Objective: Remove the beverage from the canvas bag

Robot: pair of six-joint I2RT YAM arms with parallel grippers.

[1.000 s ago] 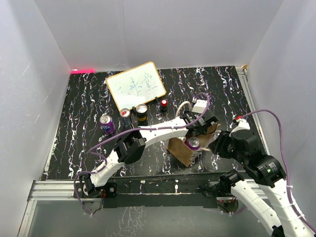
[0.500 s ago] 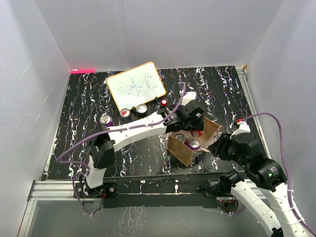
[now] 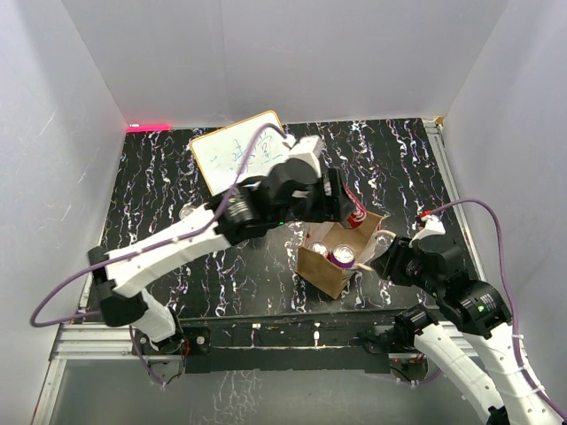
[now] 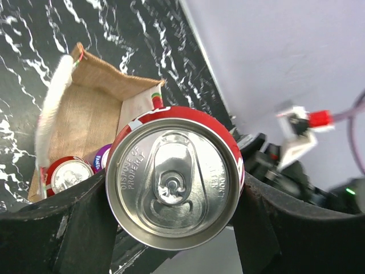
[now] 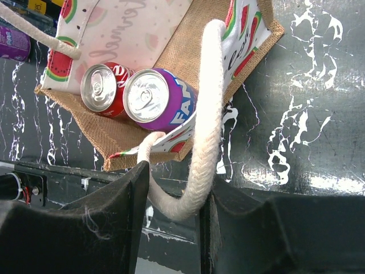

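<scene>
Above the canvas bag (image 3: 317,268), left pincer (image 4: 171,211) grips red can (image 4: 174,171); wrist and top views show right pincer (image 5: 177,188) pinching handle (image 5: 206,114).

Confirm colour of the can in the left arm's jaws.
Red body, silver top. The can shows best in the left wrist view.

Even bright light, soft shadows; the can (image 4: 174,182) gleams.
</scene>
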